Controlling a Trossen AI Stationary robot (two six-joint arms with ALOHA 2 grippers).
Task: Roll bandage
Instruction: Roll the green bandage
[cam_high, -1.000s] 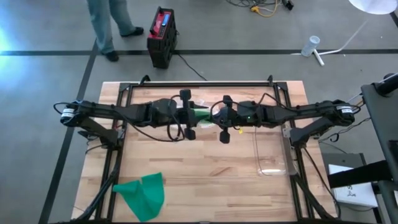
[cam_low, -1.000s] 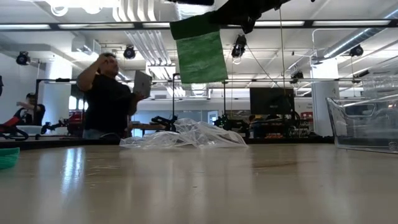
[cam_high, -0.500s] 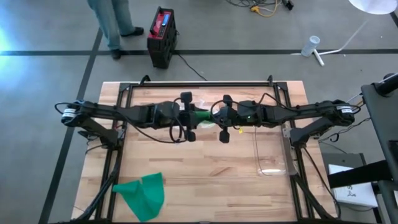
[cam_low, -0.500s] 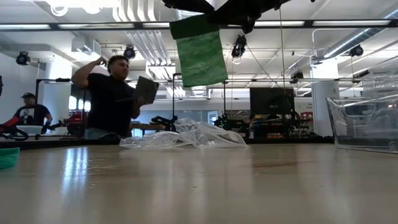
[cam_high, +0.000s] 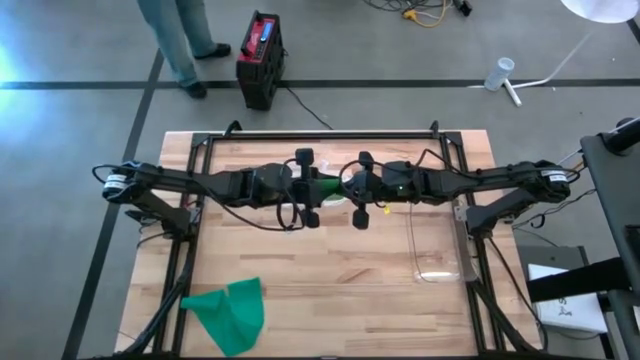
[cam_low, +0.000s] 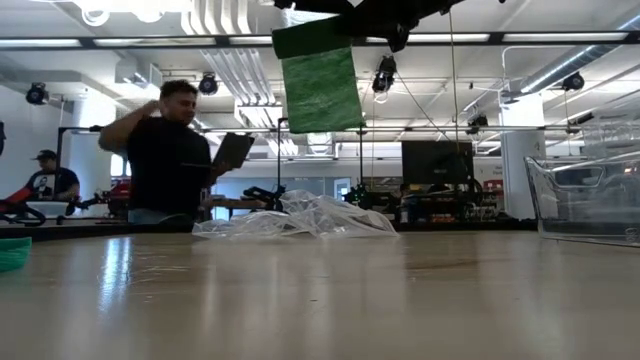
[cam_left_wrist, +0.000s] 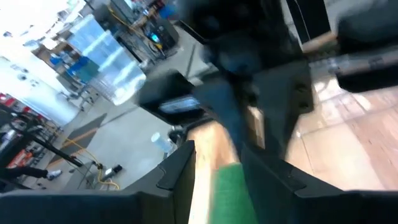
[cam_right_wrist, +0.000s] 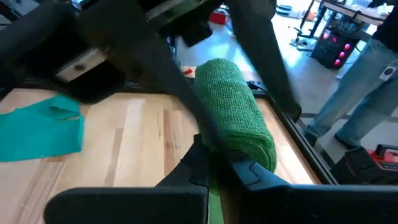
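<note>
High view: bandage (cam_high: 328, 187) is held aloft between left gripper (cam_high: 308, 188), part-closed around its roll, and right gripper (cam_high: 357, 190), pinching its end; long axis spans both.

You see a bandage (cam_right_wrist: 235, 118) of green knitted cloth, its weave coarse and matt, rolled thick at one end; from table height its free tail (cam_low: 318, 88) hangs as a thin, slightly mottled fabric sheet. The desk (cam_high: 330, 280) is pale wood in jointed planks, smooth, and from table height it shows a soft satin sheen. A second green cloth (cam_high: 230, 312) lying on it looks smoother and flatter in finish. Note the clear plastic bin (cam_high: 438, 248), glossy and see-through, and the crumpled transparent plastic film (cam_low: 300, 218), shiny at its creases. The fingers (cam_right_wrist: 252, 171) and the arms are dark, matt, hard plastic or metal; which one cannot be told.
</note>
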